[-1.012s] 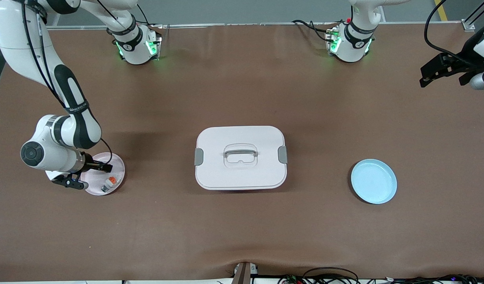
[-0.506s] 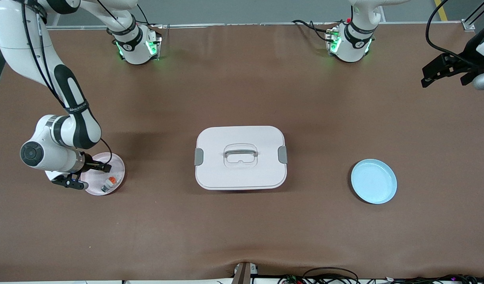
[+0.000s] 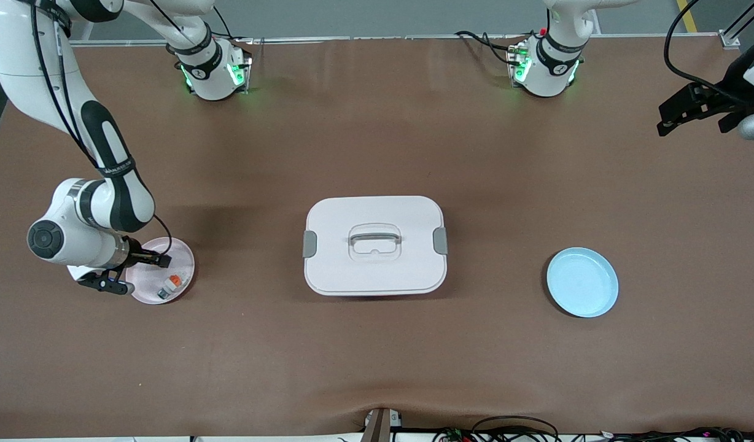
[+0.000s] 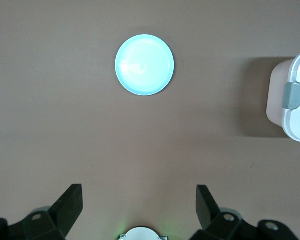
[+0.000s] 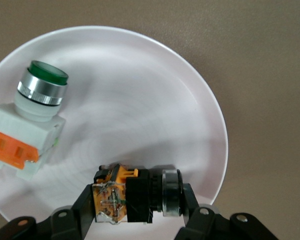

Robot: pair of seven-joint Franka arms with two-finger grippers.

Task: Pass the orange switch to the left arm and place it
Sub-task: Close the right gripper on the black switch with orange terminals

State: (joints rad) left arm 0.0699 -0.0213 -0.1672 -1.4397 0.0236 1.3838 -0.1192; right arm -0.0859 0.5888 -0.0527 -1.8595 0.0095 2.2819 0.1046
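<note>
Clamping the orange switch (image 5: 132, 195) between closed fingers, right gripper (image 5: 135, 210) low over the pink plate (image 5: 190, 100), apparently just closed on it. Left gripper (image 4: 140, 205) parked wide open, waiting above the table, well clear of the box (image 3: 374, 245).

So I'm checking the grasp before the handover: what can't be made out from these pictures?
- Front view: the right gripper over the pink plate hides the orange switch; only the right wrist view shows it clamped.
- Right wrist view: the frame's edge cuts off the gripper's body.
- Whether the switch has left the plate: cannot tell.
- Front view: the left gripper, open, is partly cut off by the frame's edge.
- The box: lid hides any contents.
</note>
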